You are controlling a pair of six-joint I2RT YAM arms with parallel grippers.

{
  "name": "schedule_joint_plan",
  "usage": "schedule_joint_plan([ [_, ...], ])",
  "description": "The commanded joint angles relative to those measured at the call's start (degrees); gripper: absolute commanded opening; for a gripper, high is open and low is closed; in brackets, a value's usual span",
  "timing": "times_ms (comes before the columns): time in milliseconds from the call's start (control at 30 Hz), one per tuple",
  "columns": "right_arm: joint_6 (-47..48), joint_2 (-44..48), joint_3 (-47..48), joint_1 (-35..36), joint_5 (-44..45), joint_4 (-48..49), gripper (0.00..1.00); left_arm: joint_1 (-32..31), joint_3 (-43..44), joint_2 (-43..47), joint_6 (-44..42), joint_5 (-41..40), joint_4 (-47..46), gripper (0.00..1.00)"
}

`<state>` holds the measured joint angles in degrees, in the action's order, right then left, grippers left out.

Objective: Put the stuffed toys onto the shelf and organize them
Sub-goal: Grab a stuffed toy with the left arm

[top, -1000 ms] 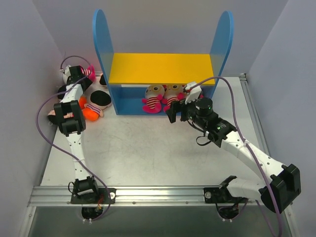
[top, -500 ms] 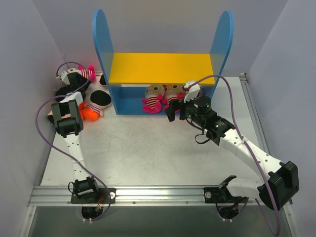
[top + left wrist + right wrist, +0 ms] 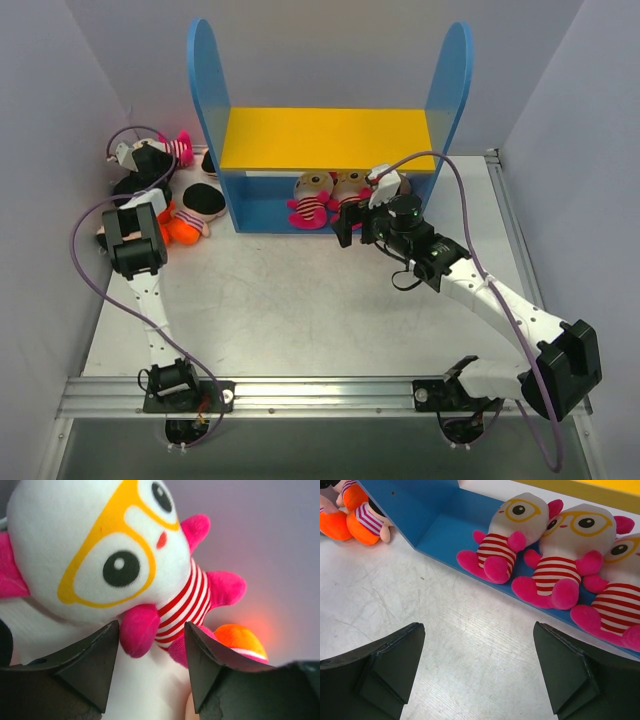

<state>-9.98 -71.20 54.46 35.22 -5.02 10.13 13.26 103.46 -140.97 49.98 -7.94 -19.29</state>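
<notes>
Left tool straddles the pink arm of a striped toy; I cannot tell if it is clenched. Right tool, released, faces three striped toys on the base of the shelf

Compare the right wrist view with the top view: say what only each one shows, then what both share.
Only the right wrist view: a third striped doll on the shelf's blue base, and the dolls' faces with yellow glasses.
Only the top view: the shelf's round-topped side panels, both arms, and the left gripper at another striped doll near the wall.
Both: two striped dolls on the base, the orange-bottomed toys left of the shelf, and the open right gripper.
</notes>
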Motion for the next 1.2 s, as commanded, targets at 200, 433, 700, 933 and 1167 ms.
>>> schedule_joint_plan([
  [200, 0.7, -1.0, 2.7, -0.3, -0.7, 2.0, 0.94, 1.2, 6.9, -2.4, 1.9, 0.5, -1.0, 0.37],
  [433, 0.5, -1.0, 3.1, -0.3, -1.4, 1.8, 0.94, 1.3, 7.3, -2.9, 2.7, 1.9, 0.5, 0.25],
  [700, 0.4, -1.0, 3.2, -0.3, -1.2, 1.6, 0.94, 2.0, 9.1, -4.9, 4.0, 3.9, 1.8, 0.56],
  [933, 0.2, -2.0, 3.4, -0.3, -1.3, 1.5, 0.94, 2.0, 11.1, -6.8, 4.3, 4.7, 1.0, 0.54],
  [1167, 0.2, -1.8, 3.5, -0.3, -1.4, 1.5, 0.93, 2.0, 8.5, -5.0, 3.8, 6.0, -1.5, 0.03],
])
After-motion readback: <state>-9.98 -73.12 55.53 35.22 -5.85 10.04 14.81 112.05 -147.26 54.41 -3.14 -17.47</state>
